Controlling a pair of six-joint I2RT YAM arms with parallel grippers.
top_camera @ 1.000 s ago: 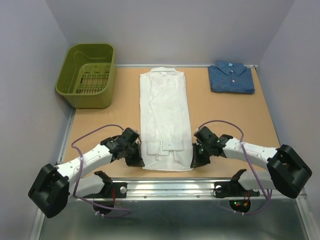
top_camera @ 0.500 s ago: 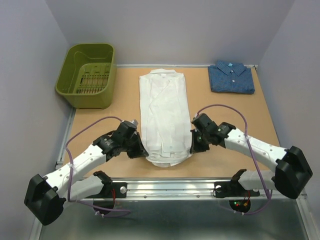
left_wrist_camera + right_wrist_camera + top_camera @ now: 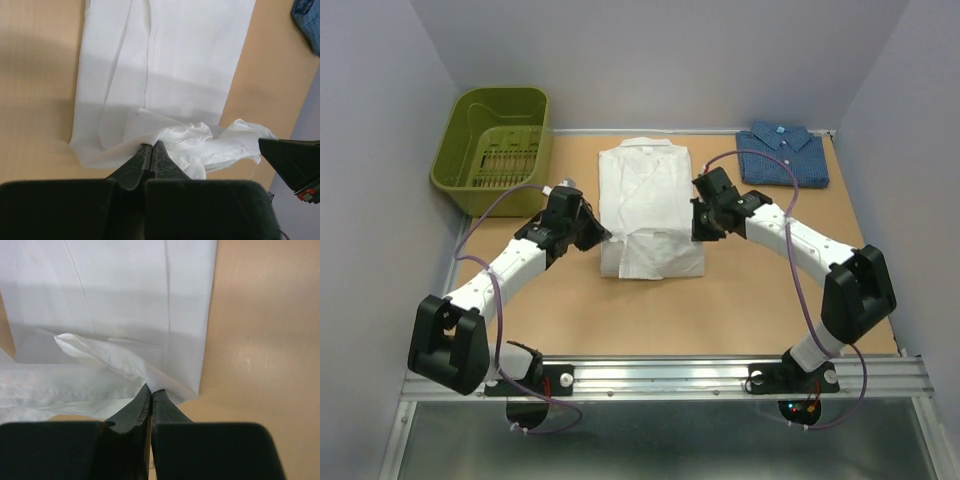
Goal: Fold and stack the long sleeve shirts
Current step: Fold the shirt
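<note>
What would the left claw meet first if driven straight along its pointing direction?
The left claw, shut on the bunched hem, points over the flat body of the white shirt. That cloth likely comes first, though the claw's height above it is unclear.

Top cam high, near edge, whole table [image 3: 770, 290]; wrist cams close over same white shirt [image 3: 170, 60].

Thin white shirt [image 3: 650, 215]: matt, slightly see-through cloth, softly creased. Far right, a blue shirt [image 3: 783, 155] of finely patterned cloth. The table [image 3: 720, 300] is smooth, matt and looks like tan wood. Far left, an olive plastic basket [image 3: 505, 198] with a faint sheen. A brushed metal rail [image 3: 670, 376] runs along the near edge. The left gripper [image 3: 151, 148] and right gripper [image 3: 151, 391] are dull, scuffed black.
</note>
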